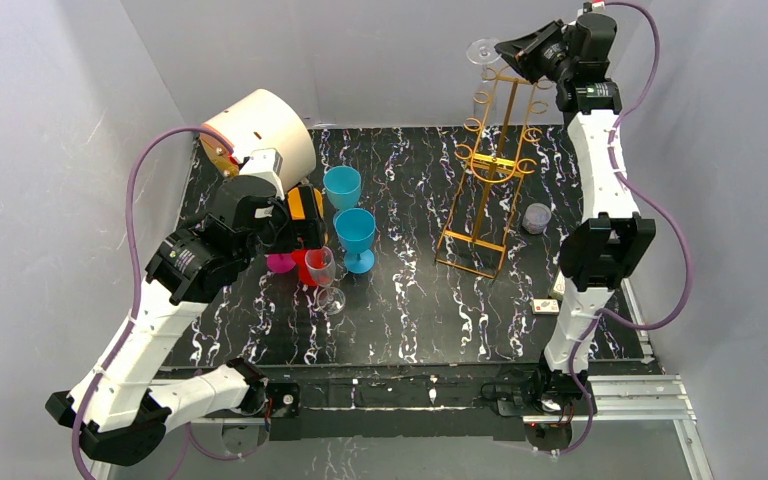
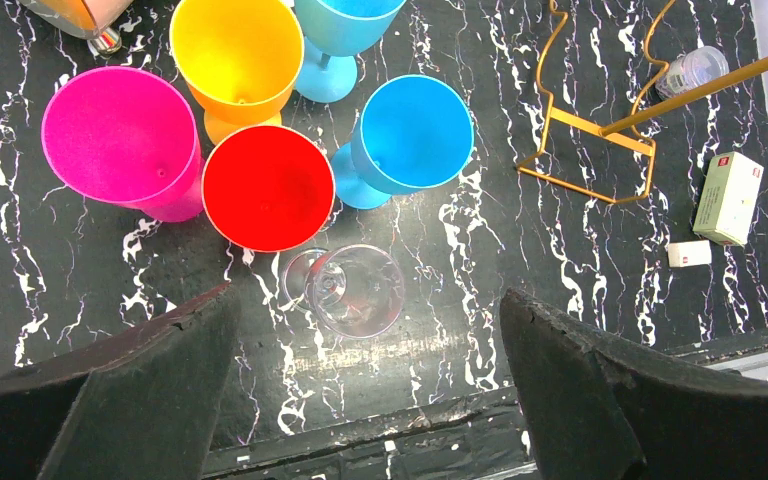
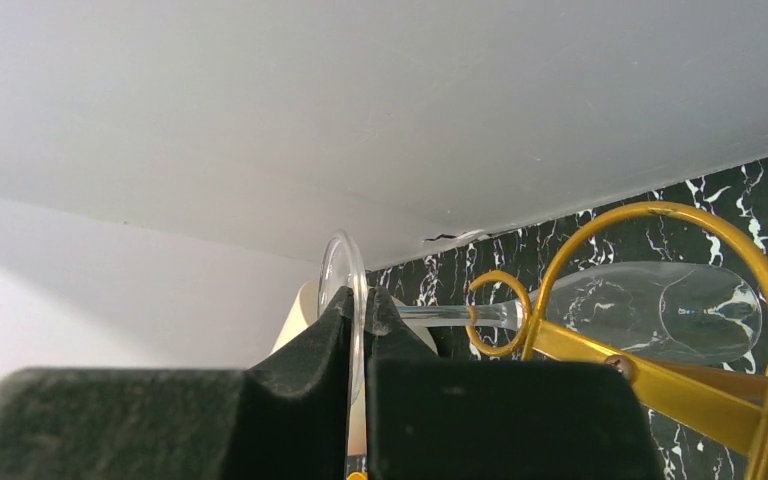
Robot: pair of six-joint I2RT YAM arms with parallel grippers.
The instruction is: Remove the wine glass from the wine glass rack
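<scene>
Right end effector [image 3: 357,308] clamps the wine glass [image 3: 650,310] foot.

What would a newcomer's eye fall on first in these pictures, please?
Bright goblets, pink, yellow, red and blue, crowd the left of the table below the open left gripper. At the right rear, the right gripper pinches the foot of a clear wine glass on the gold rack.

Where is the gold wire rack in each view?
Top external: rack stands right of centre, toward the back.
Left wrist: rack at upper right, mostly its base.
Right wrist: rack at lower right, curled hooks close up.
Shared landmark: black marbled tabletop.
</scene>
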